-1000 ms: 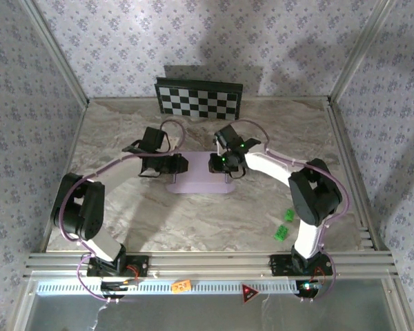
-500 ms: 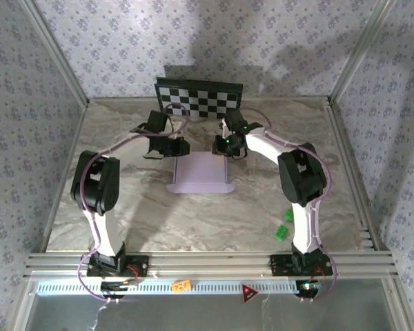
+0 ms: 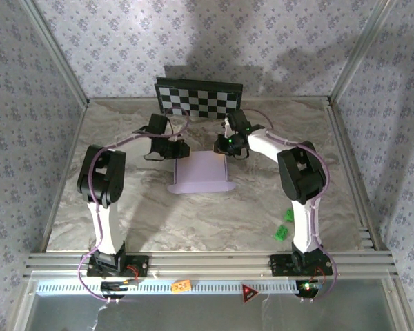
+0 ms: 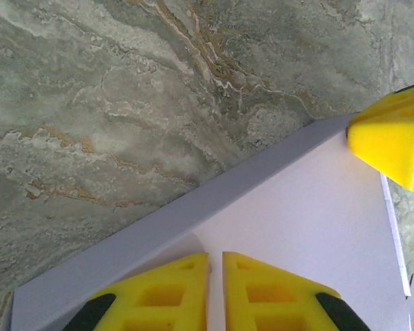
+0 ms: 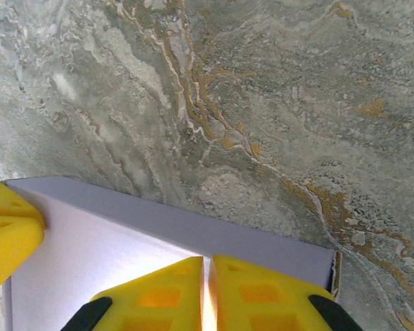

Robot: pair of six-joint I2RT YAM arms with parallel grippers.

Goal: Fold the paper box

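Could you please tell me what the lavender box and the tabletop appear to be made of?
The paper box looks like thin matte card: crisp fold lines, a flat lavender face without shine. The table looks like grey-green marble with ochre veins, though it could be a printed laminate.

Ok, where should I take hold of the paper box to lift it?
The paper box lies flat, its broad lavender face giving nothing to pinch. Probably take the folded strip along its far edge, from above and behind: that fold gives an edge to close on.

Both arms reaching forward, left fingers (image 4: 167, 289) together, right fingers (image 5: 159, 298) together
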